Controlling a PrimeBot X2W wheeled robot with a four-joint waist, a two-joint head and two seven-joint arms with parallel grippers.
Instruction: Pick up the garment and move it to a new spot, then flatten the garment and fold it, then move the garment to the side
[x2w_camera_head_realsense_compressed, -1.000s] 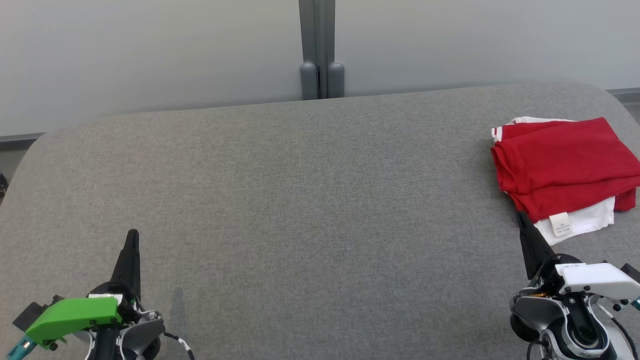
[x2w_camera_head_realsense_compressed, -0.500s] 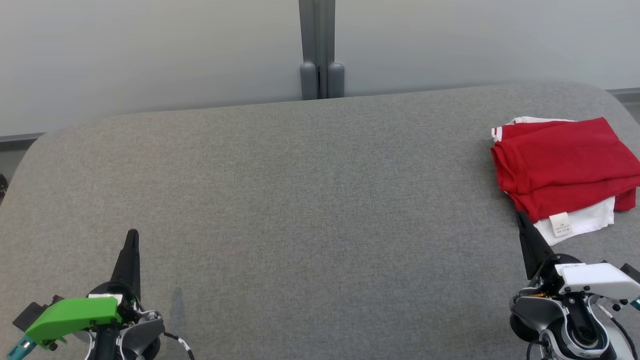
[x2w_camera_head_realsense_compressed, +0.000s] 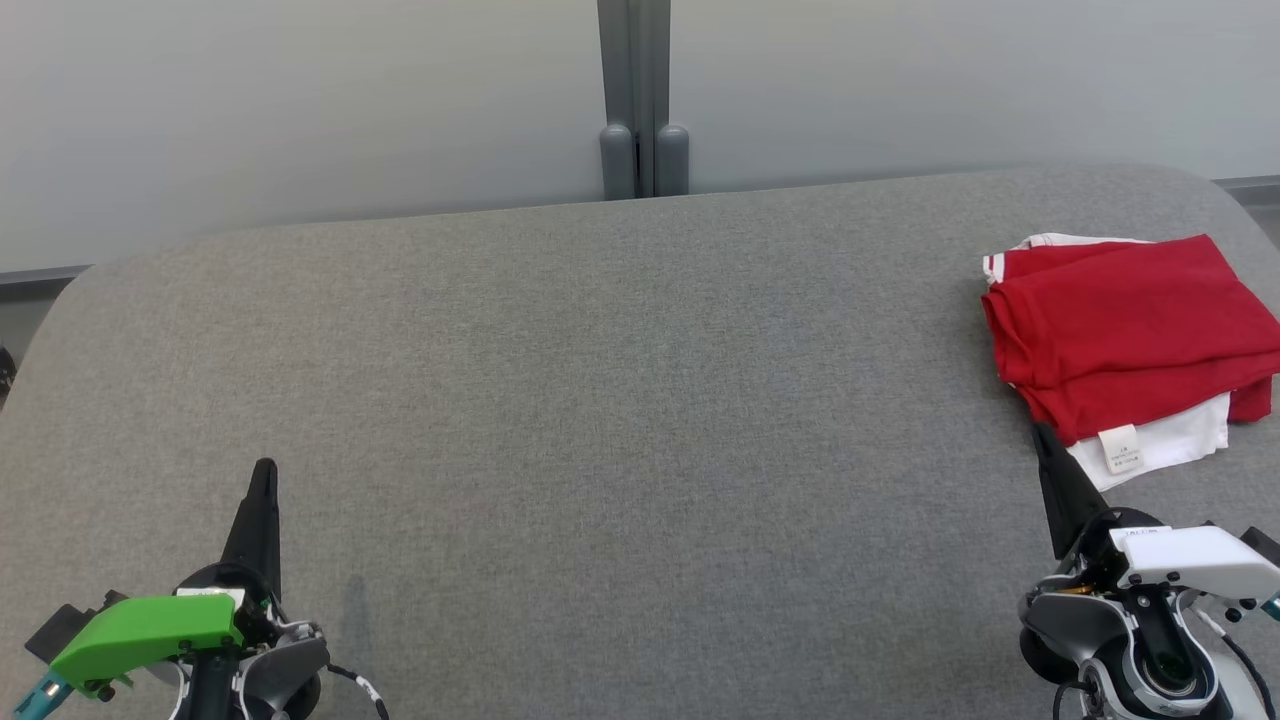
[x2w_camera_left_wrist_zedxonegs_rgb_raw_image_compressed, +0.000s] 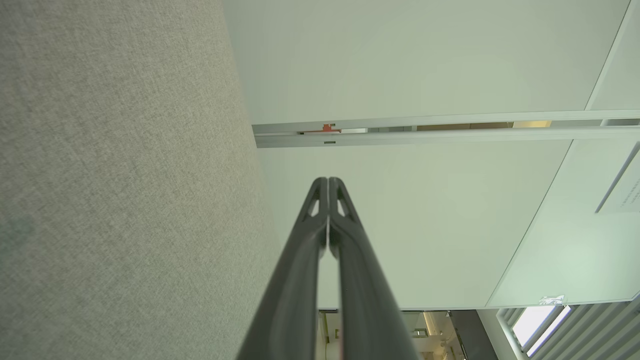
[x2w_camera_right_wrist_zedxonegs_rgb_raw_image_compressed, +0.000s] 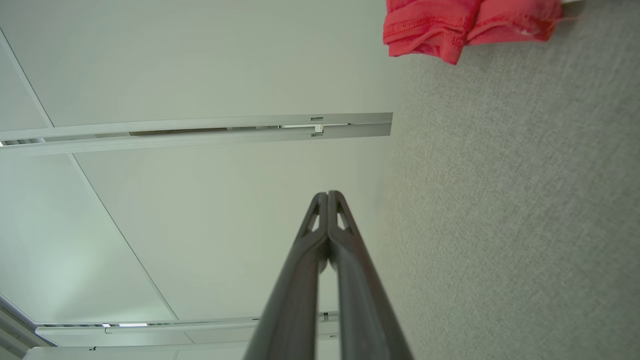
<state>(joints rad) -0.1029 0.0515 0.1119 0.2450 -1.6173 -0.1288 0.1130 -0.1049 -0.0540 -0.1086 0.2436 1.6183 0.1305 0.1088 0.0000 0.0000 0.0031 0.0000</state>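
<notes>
The broad grey fabric-covered table (x2w_camera_head_realsense_compressed: 600, 400) lies mostly bare, and the task's thing, a red and white cloth garment (x2w_camera_head_realsense_compressed: 1120, 320), rests as a compact folded stack at the table's far right side, partly cut off by the edge of the head view. Judging by that neat stack set aside, the fold and the move to the side look done, so the step in hand reads as the close of the task. The left gripper with its green housing (x2w_camera_head_realsense_compressed: 263, 470) hangs near the lower left, well apart from the garment, its jaws clenched on nothing. The white-housed right gripper (x2w_camera_head_realsense_compressed: 1042, 435) points up just beside the garment's near corner, jaws likewise pressed together and empty. A small white care label (x2w_camera_head_realsense_compressed: 1120, 448) lies on the white layer. If anything is left, it calls only for drawing the right arm clear without snagging that corner.
</notes>
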